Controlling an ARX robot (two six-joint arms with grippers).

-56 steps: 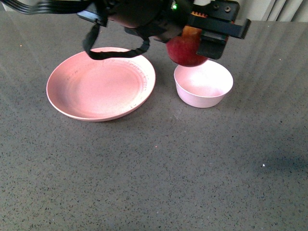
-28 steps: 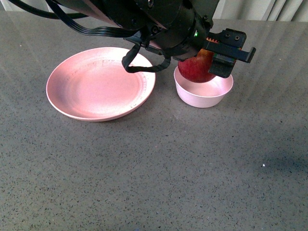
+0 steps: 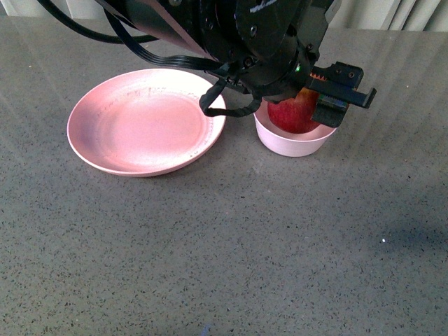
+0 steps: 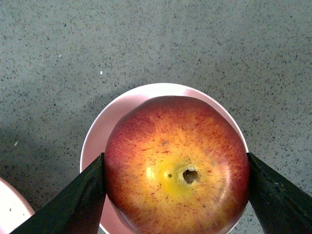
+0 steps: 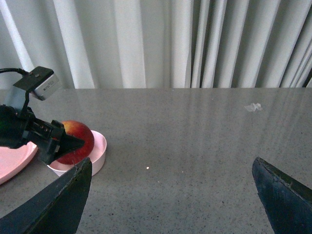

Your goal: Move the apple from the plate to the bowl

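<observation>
Apple (image 3: 292,116): front view, low in bowl (image 3: 290,145) near far edge of table (image 3: 224,252), beside empty plate (image 3: 84,143). Left wrist view: left gripper (image 4: 175,163) clamps apple, centred over bowl; advise opening gently, lifting straight. Right wrist view: right gripper (image 5: 170,204) wide, idle.

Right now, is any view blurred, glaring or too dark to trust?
Front view: sharp, pale streaks reflected across the table. Left wrist view: apple crisp, evenly lit. Right wrist view: bright curtains, right gripper's fingers near-black silhouettes.

Indoor room, sort unclear: speckled grey counter (image 3: 224,245), pale curtains (image 5: 161,44).
</observation>
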